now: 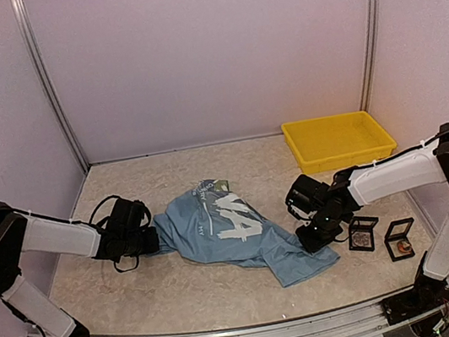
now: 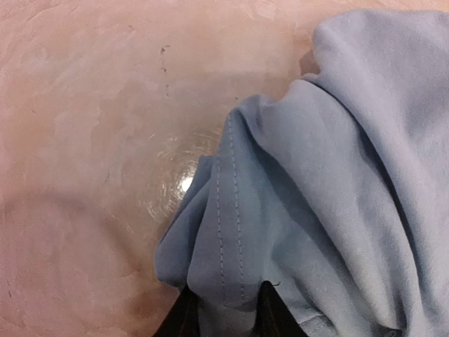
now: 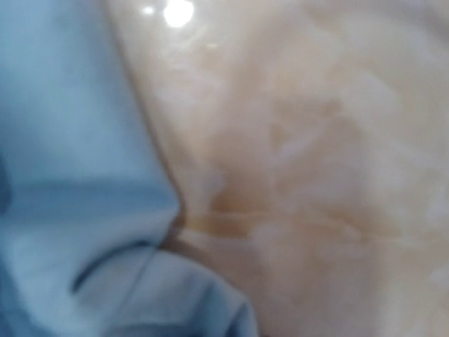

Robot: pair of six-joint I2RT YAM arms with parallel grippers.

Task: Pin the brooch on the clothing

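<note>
The clothing (image 1: pixel 234 231), a light blue T-shirt with white lettering, lies crumpled in the middle of the table. My left gripper (image 1: pixel 152 241) is at its left edge. In the left wrist view its black fingertips (image 2: pixel 184 317) are closing around a stitched hem fold of the clothing (image 2: pixel 231 267). My right gripper (image 1: pixel 310 242) is low at the shirt's right edge. The right wrist view is blurred and shows only blue cloth (image 3: pixel 77 210) and table, no fingers. The brooch (image 1: pixel 403 246) is a small golden piece in a black box right of the shirt.
A second small black box (image 1: pixel 363 234) with a round piece lies beside the first. A yellow tray (image 1: pixel 338 140) stands at the back right. White walls enclose the table on three sides.
</note>
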